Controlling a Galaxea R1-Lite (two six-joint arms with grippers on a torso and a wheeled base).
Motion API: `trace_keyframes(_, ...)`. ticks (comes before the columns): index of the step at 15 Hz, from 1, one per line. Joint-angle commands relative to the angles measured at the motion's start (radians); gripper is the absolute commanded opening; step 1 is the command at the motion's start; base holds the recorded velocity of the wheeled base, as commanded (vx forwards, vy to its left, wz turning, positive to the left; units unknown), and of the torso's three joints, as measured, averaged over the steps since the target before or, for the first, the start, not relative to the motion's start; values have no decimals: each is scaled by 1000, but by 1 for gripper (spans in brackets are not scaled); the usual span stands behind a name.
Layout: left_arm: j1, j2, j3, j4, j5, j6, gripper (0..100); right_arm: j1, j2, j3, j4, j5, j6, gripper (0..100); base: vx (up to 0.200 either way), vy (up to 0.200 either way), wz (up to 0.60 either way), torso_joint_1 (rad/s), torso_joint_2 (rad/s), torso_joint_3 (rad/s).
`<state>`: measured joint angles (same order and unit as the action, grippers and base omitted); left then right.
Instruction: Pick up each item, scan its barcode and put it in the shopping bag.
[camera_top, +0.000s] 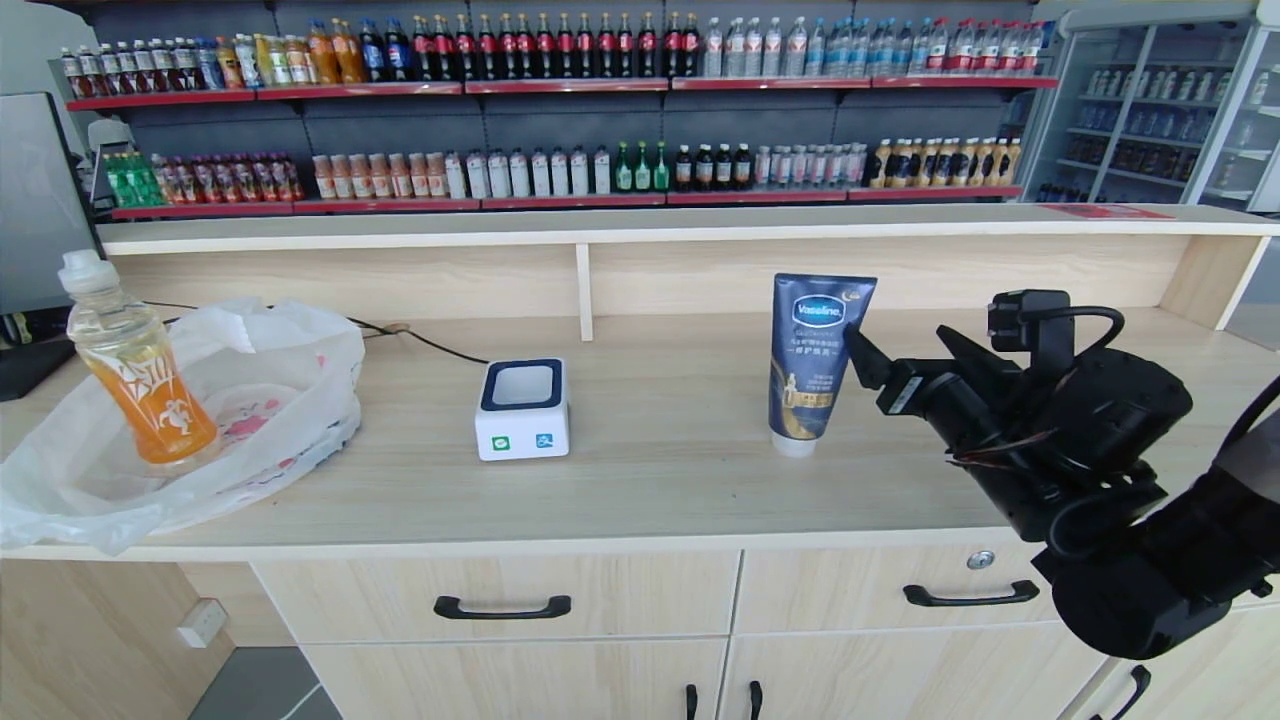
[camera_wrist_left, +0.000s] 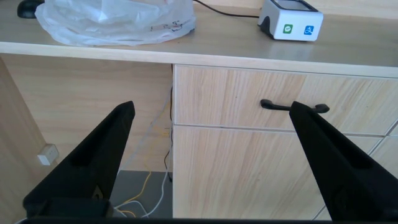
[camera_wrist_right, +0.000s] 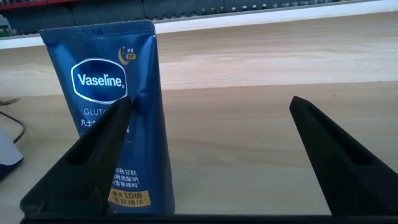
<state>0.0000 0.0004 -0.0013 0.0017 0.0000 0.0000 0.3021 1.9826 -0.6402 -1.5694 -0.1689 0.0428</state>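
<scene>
Stock as you had it at this moment:

1. Blue tube (camera_top: 815, 360) (camera_wrist_right: 118, 124): stood upright on its white cap on the counter (camera_top: 680, 480), right of centre and well apart from the bag. Not held.
2. Right gripper (camera_top: 897, 342) (camera_wrist_right: 210, 102): jaws spread wide, grasping nothing, level with the tube and just to its right. In the right wrist view one finger (camera_wrist_right: 93, 155) overlapped the tube's lower half; you could not tell whether it touched.
3. Left gripper (camera_wrist_left: 211, 109): released and empty, low in front of the cabinet, below the counter edge and facing a drawer handle (camera_wrist_left: 277, 105).
4. Scanner (camera_top: 522, 408) (camera_wrist_left: 291, 20): a white box with a dark-framed window on top, mid-counter, between bag and tube.
5. Shopping bag (camera_top: 290, 350) (camera_wrist_left: 112, 22): thin white plastic, slumped open at the counter's left end.
6. Bottle (camera_top: 135, 365): orange drink, white cap, standing tilted inside the bag.
7. Cable (camera_top: 420, 340): black, running along the counter behind the bag towards the scanner.
8. Shelves (camera_top: 560, 88): red-edged, lined with drink bottles behind the counter, with a glass-door fridge (camera_top: 1150, 110) at the right.

Nothing stood between the tube and the scanner.
</scene>
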Motion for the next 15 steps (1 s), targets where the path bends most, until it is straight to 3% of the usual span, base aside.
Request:
trace_keyframes(1,2,0,0,0,0,0,100,-1,13,-4,-1,0,0,100,0,0,0,0,0,0)
trace_keyframes(15,0,0,0,0,0,0,100,-44,56,-24,-1,22,9,100,0,0,0,0,0,0)
